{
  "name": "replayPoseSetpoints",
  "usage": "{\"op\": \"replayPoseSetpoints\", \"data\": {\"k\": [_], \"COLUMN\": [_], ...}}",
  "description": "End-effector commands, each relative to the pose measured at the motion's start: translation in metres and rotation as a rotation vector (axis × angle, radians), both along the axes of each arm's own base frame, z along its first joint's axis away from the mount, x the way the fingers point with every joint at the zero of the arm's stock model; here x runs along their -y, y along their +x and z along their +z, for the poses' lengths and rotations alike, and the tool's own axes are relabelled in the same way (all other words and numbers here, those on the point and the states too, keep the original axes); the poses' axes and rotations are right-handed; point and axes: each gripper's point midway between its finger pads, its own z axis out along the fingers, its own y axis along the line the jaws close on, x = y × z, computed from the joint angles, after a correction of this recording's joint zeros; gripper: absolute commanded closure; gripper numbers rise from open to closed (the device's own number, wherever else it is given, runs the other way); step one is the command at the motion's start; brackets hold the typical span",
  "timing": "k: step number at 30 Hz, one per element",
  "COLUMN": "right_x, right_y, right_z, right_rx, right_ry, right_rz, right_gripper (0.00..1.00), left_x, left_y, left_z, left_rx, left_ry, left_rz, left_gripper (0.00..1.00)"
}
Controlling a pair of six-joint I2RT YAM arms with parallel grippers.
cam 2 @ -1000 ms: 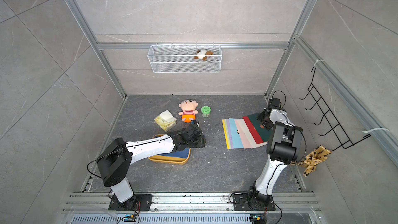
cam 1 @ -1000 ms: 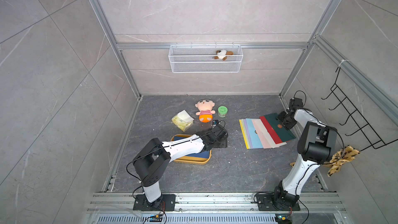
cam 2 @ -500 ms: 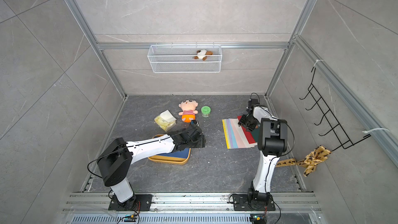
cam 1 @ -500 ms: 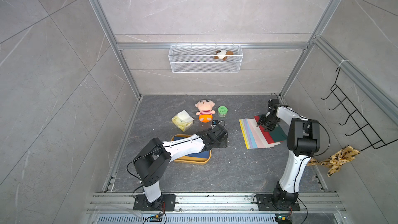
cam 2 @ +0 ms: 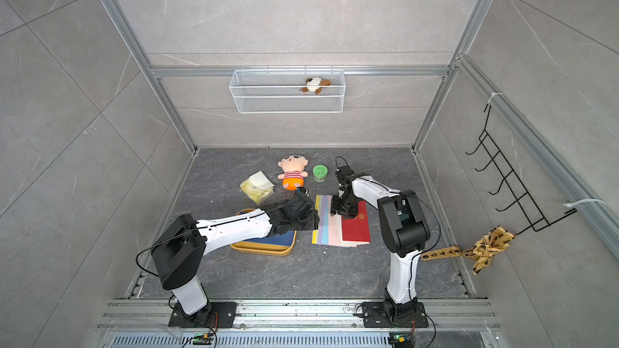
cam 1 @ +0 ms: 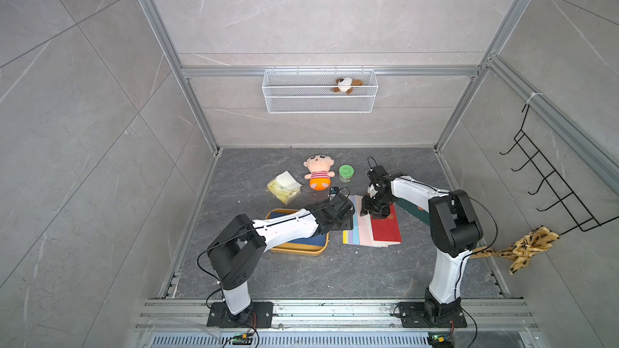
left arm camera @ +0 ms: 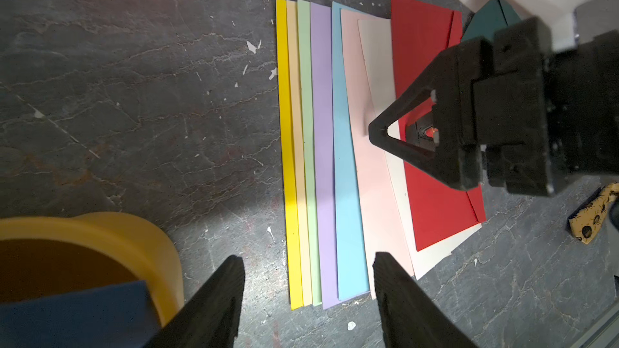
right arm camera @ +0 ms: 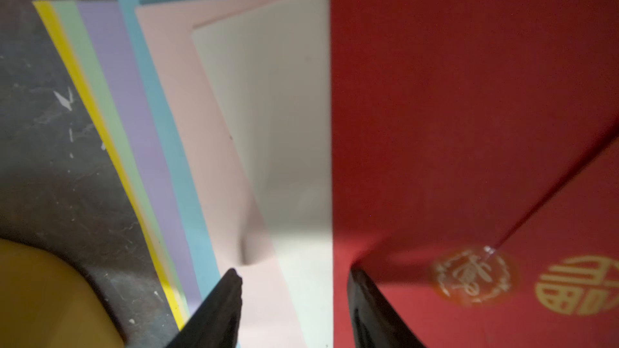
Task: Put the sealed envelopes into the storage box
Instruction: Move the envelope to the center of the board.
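Surface (cam 1: 335,272): dark veined stone, under both arms.
Storage box (cam 1: 298,250): mustard, beneath the left arm, close beside the left fingers (left arm camera: 234,272); navy envelope (left arm camera: 67,316) inside.
Sealed envelopes (cam 1: 360,229): fanned flat, yellow through pink and cream, directly ahead of the left fingers, under the right fingers (right arm camera: 231,289).
Red envelope (cam 1: 385,229): topmost of the fan, edge between the right fingers.
Green envelope (cam 1: 415,210): beyond the red, beneath the right arm.
Left fingers: spread wide, empty.
Right fingers: parted, tips down on the fan, gripping nothing.
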Motion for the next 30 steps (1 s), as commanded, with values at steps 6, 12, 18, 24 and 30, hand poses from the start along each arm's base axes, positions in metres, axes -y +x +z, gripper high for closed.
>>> {"op": "replayPoseSetpoints", "data": {"k": [6, 12, 18, 24, 30], "right_x": [0.108, 0.177, 0.194, 0.150, 0.062], "right_y": [0.047, 0.060, 0.039, 0.004, -0.025], "right_z": [0.026, 0.002, -0.021, -0.029, -0.015], "right_rx": [0.082, 0.023, -0.055, -0.130, -0.109], "right_ry": [-0.042, -0.075, -0.118, -0.022, 0.105], "right_rz": [-0.284, -0.459, -0.474, -0.401, -0.303], "right_gripper": [0.42, 0.42, 0.42, 0.44, 0.45], "left_x": [0.000, 0.000, 0.000, 0.006, 0.018], "left_y": [0.002, 0.000, -0.002, -0.001, -0.004], "left_z": [0.012, 0.008, 0.005, 0.002, 0.001], "left_rx": [0.013, 0.001, -0.006, -0.012, -0.022], "left_ry": [-0.028, -0.030, -0.029, -0.035, -0.056], "left_rz": [0.027, 0.025, 0.022, 0.014, -0.009], "left_gripper": [0.33, 0.34, 0.33, 0.34, 0.34]}}
